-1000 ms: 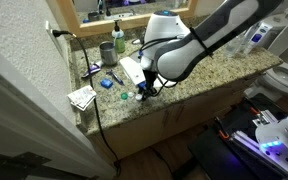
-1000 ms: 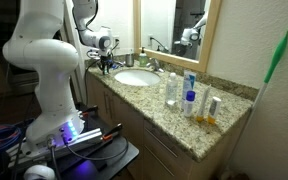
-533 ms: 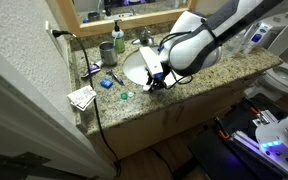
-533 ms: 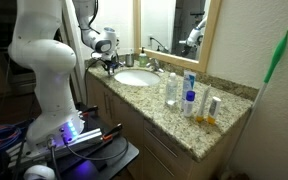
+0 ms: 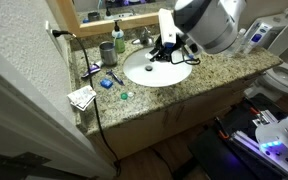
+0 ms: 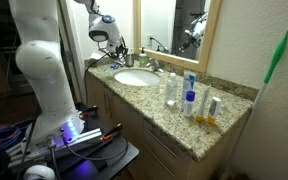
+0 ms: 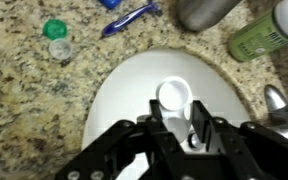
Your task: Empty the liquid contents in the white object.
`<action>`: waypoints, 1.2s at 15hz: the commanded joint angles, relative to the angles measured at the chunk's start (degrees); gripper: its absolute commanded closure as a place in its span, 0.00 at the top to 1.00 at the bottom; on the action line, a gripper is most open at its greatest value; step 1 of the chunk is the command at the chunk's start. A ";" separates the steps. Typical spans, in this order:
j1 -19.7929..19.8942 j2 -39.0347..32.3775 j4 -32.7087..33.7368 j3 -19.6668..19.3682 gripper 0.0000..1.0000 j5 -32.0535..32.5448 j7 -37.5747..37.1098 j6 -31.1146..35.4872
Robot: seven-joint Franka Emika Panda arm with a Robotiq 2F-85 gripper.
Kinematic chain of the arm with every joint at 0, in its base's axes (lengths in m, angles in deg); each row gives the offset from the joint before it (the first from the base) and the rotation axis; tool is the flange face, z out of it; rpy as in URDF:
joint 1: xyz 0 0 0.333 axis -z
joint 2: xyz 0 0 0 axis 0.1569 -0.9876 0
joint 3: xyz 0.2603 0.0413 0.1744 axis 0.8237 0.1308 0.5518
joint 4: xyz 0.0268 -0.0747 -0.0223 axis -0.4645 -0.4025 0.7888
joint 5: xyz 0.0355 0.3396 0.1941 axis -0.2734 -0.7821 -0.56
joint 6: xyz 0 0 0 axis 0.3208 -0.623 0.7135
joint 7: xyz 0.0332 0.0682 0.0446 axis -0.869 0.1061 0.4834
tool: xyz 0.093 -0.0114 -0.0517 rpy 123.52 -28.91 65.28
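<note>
In the wrist view, two small round pieces [image 7: 58, 38] are lying at the upper left on the granite counter [image 7: 24, 110], a green one just above a clear one. Right of them, one blue-handled razor [image 7: 134, 15] is lying slantwise at the top edge. In the middle, one white oval sink basin [image 7: 114, 100] is taking up most of the frame. The gripper [image 7: 181, 118] is coming in from the bottom edge with its jaws drawn narrow, pinching the white object [image 7: 174, 95] at its fingertips. That single white object is hanging over the basin, just right of centre. It is showing two joined round wells to the wrist camera, and its long axis is running up and down the picture. At the upper right, one metal cup [image 7: 209, 12] and one green bottle [image 7: 259, 35] are standing beside each other, and the faucet [image 7: 279, 105] is showing at the right edge. In both exterior views, the gripper [image 5: 164, 48] [image 6: 112, 50] is hovering above the sink basin [image 5: 156, 72] [image 6: 136, 78].
</note>
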 commanded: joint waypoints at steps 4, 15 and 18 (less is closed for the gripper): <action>16.89 2.65 13.80 7.81 0.11 -23.59 27.89 -5.21; 21.18 7.35 4.35 -2.02 0.11 -67.07 79.93 -52.86; 19.55 0.61 -0.96 -3.19 0.11 -65.87 90.27 -66.90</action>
